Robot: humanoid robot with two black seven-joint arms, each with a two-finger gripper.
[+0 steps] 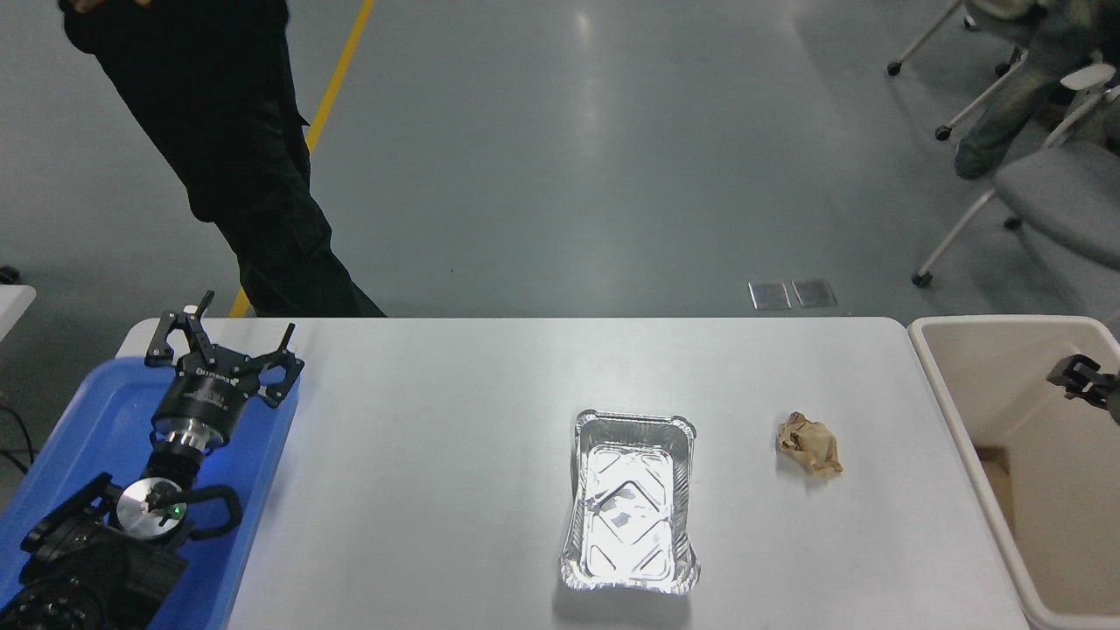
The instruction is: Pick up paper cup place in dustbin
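Note:
The paper cup is not in view. The cream-beige dustbin stands off the table's right end, partly cut by the picture's edge. Only a small black part of my right gripper shows at the right edge, above the dustbin's inside, and its state cannot be made out. My left gripper is open and empty, parked over the blue tray at the lower left.
A silver foil tray lies at the table's middle front. A crumpled brown paper ball lies to its right, near the dustbin. A person in black stands at the far left corner. Office chairs stand at the top right.

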